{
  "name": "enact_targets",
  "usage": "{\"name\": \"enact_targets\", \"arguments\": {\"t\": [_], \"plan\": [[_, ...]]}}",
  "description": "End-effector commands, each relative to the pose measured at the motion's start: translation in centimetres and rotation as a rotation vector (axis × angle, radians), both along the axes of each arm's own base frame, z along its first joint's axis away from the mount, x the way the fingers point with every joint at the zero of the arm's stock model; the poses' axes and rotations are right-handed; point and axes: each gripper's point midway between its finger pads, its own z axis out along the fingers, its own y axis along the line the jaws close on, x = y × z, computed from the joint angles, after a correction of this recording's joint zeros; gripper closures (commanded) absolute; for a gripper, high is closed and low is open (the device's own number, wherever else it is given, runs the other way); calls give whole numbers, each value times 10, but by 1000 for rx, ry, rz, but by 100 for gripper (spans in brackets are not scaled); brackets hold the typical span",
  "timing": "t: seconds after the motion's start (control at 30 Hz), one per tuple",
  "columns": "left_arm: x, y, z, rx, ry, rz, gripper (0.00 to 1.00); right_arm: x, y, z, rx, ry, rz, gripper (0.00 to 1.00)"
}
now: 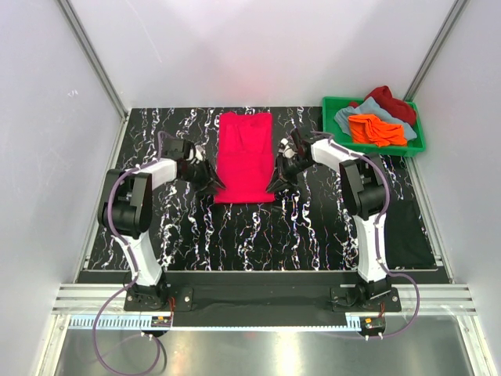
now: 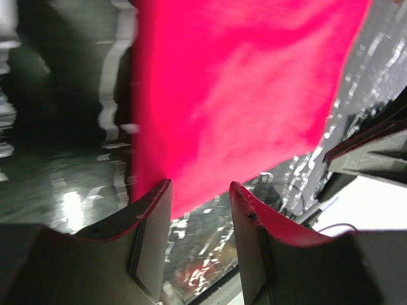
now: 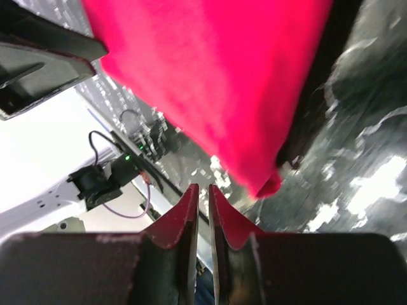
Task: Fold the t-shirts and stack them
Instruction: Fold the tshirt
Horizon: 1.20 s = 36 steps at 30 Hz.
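Pinkish-red cloth t-shirt (image 1: 245, 160) lies flat on the black marbled table (image 1: 313, 227), folded narrow, its long axis running near-to-far. Left gripper (image 1: 213, 186) stands half-open at its near-left corner; right gripper (image 1: 275, 186), at the near-right corner, is pinched almost closed on nothing.

Looked like a robot lab test cell.
White panel walls (image 1: 47, 157) enclosed a marbled black counter (image 1: 235, 235); robot arms (image 1: 133, 207) were bolted by an aluminium rail (image 1: 258, 298), cabling (image 1: 106, 345) exposed.

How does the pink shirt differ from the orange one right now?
The pink shirt lies flat on the table, spread as a long rectangle; the orange shirt sits crumpled in the green crate. Pink lies alone; orange rests on a grey-blue shirt. Both are plain-coloured.
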Motion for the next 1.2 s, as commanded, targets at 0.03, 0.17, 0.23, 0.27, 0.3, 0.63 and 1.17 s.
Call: {"name": "enact_targets", "arguments": {"t": [0.03,0.17,0.23,0.27,0.3,0.63,1.17], "plan": [[-15,8,-13,52,-9,-32,55,7,-13,-29,-52,-15,-23,82],[-39,16,-29,86,30,-46,55,-9,-44,-54,-137,42,-63,81],[-49,20,-30,110,38,-51,55,-9,-58,-47,-160,24,-94,80],[-48,22,-16,113,-8,-47,55,-18,-63,-47,-172,25,-88,80],[-50,27,-12,142,-23,-36,52,-18,-66,-32,-172,-20,-90,80],[-85,23,51,77,-137,108,36,-36,-55,21,-24,-73,-238,57],[-90,41,5,-170,-13,723,36,-39,6,4,11,-106,-605,43]]}}
